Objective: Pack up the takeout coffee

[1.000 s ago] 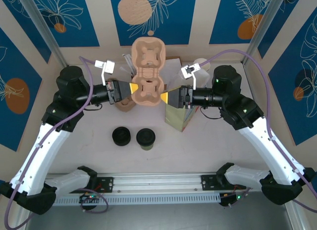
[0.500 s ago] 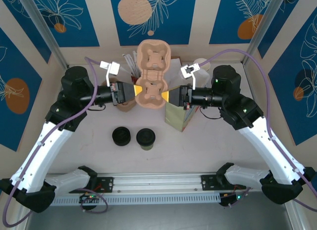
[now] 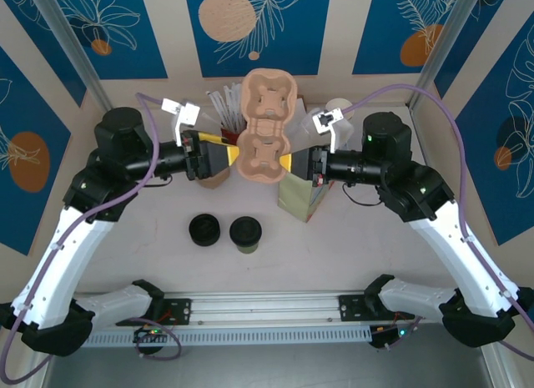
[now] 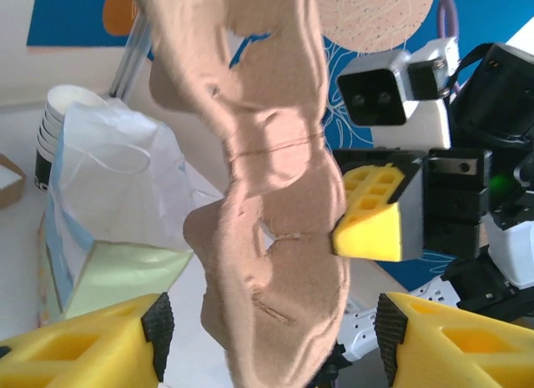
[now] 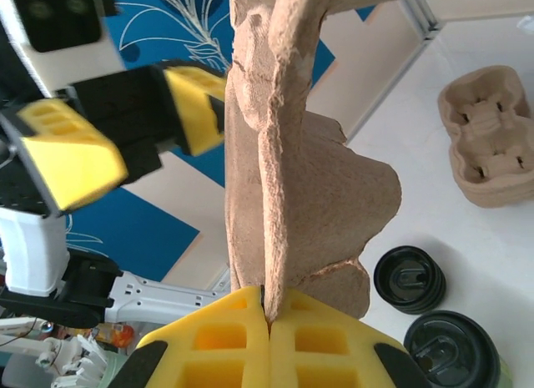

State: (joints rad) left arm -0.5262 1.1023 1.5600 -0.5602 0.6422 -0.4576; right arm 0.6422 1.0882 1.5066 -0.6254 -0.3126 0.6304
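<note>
The left fingers [image 4: 83, 350] stand wide, 1 on each side of the raised cardboard cup tray [image 3: 265, 125], gripping nothing. The coffee [image 3: 245, 232] sits upright toward the front edge of the surface, near its middle, just right of a loose black lid [image 3: 205, 230]. The right fingers [image 5: 217, 346] are pinched shut on the tray's edge. Held by 1 thin pinch on soft pulp, the tray may sag, twist or slip, and could knock the paper bag [image 3: 299, 196] below.

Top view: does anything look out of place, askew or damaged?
The pulp cup carrier is off the table, pinched by one edge in the right gripper, with the left gripper open around its other edge. Nothing looks spilled; the takeout coffee stands upright on the table.
</note>
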